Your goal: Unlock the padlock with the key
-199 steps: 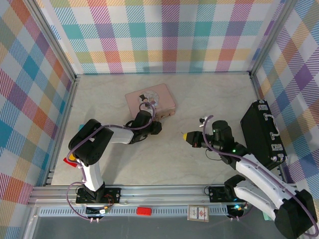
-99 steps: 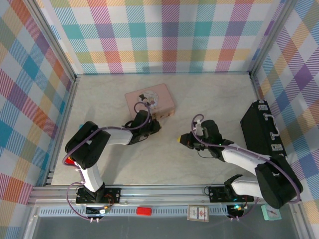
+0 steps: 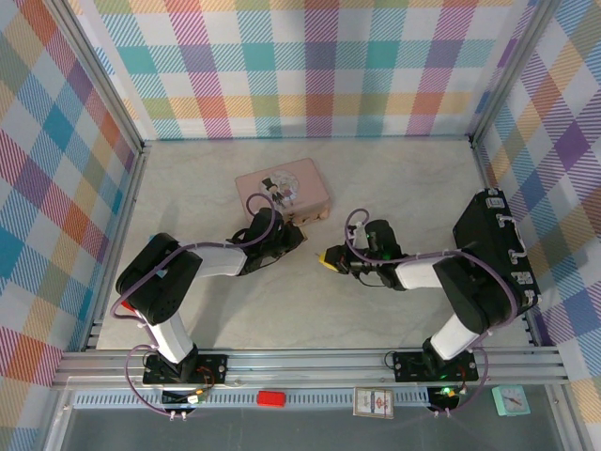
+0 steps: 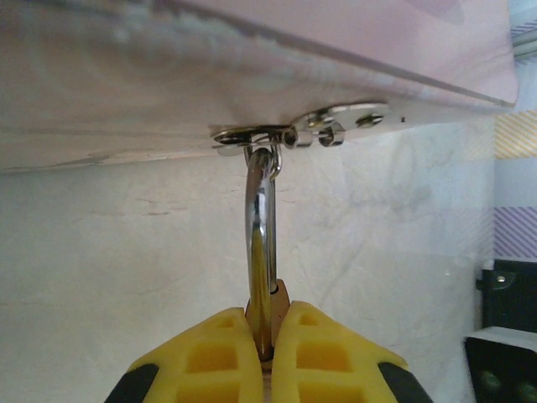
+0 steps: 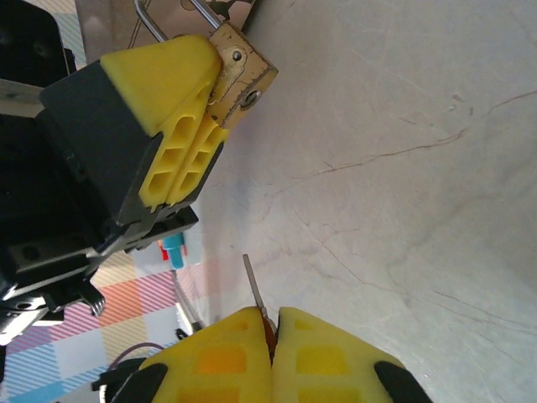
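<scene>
The pale, marble-patterned table (image 3: 413, 188) carries a pink tin (image 3: 282, 188) towards the back and a black case (image 3: 493, 249) at the right edge. In front of the tin the two arms meet. The left claw (image 4: 267, 327) is closed on the padlock (image 5: 243, 75), its ribbed yellow pads clamped on the flat brass body. The thin, shiny shackle (image 4: 260, 227) runs straight from there to the tin's metal clasp (image 4: 294, 134) and is hooked through it. The right claw (image 5: 273, 323) is pinched fully shut on the key (image 5: 254, 285), with just a thin grey blade sticking out past the tips. From the right wrist, the lock lies ahead of that claw and slightly left, with a gap of bare table between. The body's end face, with a small round hole, is turned roughly towards the key. The blade points towards the lock but looks slightly off line, so the next move probably needs a small turn before pushing in.
</scene>
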Robot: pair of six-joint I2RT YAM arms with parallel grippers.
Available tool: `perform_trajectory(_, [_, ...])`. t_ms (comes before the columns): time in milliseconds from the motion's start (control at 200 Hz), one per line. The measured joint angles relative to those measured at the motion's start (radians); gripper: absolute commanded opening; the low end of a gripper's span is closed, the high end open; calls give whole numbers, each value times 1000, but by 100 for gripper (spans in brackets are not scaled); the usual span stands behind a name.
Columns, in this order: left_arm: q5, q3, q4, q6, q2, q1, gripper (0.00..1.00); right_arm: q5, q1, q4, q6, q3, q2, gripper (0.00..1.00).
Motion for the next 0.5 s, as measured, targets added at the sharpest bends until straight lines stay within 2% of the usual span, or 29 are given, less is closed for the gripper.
perform_trajectory(505, [45, -21, 31, -53, -2, 0, 0, -127, -87, 301, 176, 19, 211, 0])
